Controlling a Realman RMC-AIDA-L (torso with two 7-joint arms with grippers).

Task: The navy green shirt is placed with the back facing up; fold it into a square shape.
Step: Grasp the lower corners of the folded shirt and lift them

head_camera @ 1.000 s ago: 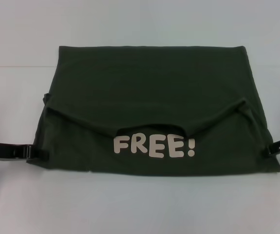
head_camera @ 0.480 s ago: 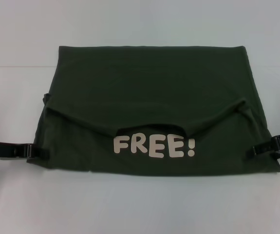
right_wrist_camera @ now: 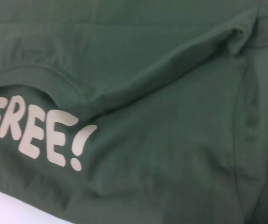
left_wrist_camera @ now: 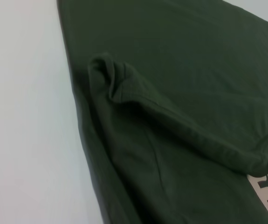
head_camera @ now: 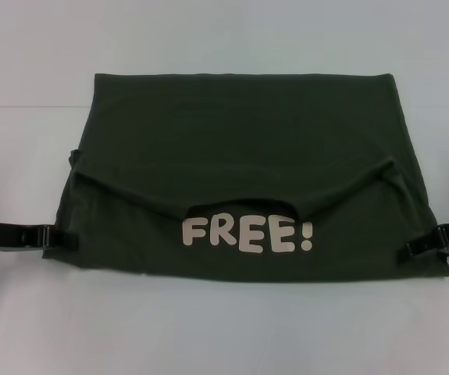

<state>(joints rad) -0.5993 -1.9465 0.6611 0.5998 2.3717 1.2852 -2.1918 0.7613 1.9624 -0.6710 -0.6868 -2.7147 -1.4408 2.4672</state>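
The navy green shirt (head_camera: 247, 141) lies on the white table, folded over into a wide rectangle. A white "FREE!" print (head_camera: 247, 235) shows on its near part, just below a curved folded-over edge. My left gripper (head_camera: 58, 239) is at the shirt's near left edge, reaching over the fabric. My right gripper (head_camera: 416, 248) is at the near right edge, also reaching over the fabric. The left wrist view shows the shirt (left_wrist_camera: 180, 93) with a bunched fold. The right wrist view shows the shirt (right_wrist_camera: 147, 70) and the print (right_wrist_camera: 36, 133).
The white table (head_camera: 224, 328) surrounds the shirt on all sides. The shirt's far edge lies near the back of the table.
My right gripper has moved inward from beside the shirt onto its near right edge. My left gripper has shifted slightly along the left edge. The shirt has not moved.
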